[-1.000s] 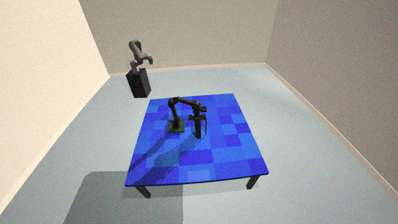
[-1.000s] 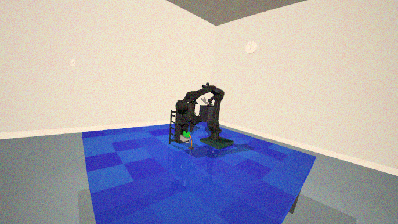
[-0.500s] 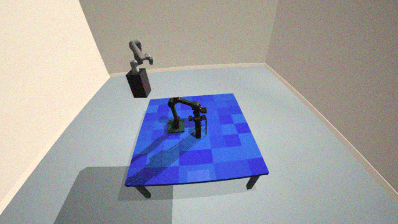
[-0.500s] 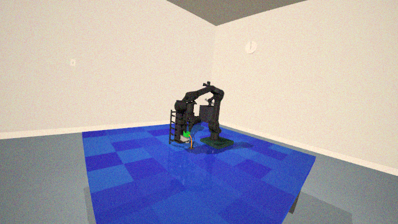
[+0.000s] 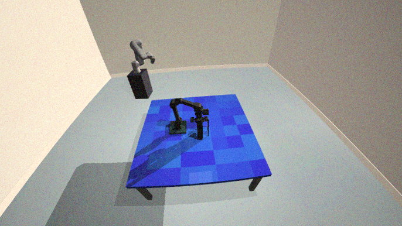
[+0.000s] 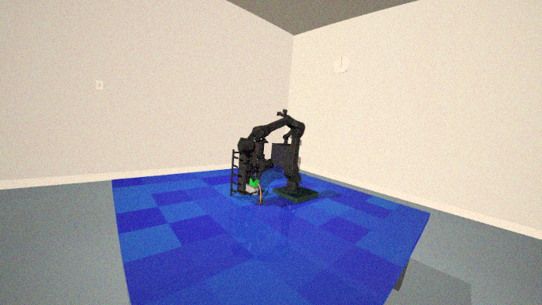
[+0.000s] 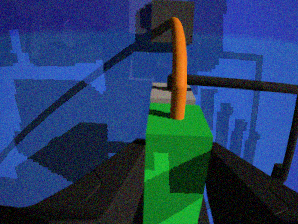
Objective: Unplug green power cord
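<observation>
The black pincer (image 7: 174, 192) is clamped narrowly on the rigid, blocky green plug (image 7: 174, 163), a firm hold, while its limp orange cord (image 7: 177, 70) would likely slip.

The fingers are at the green plug's (image 7: 174, 163) sides.

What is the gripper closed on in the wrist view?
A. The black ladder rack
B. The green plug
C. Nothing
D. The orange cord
B: the gripper has a dark finger pressed against each side of the green plug, with the orange cord rising free above it.
</observation>
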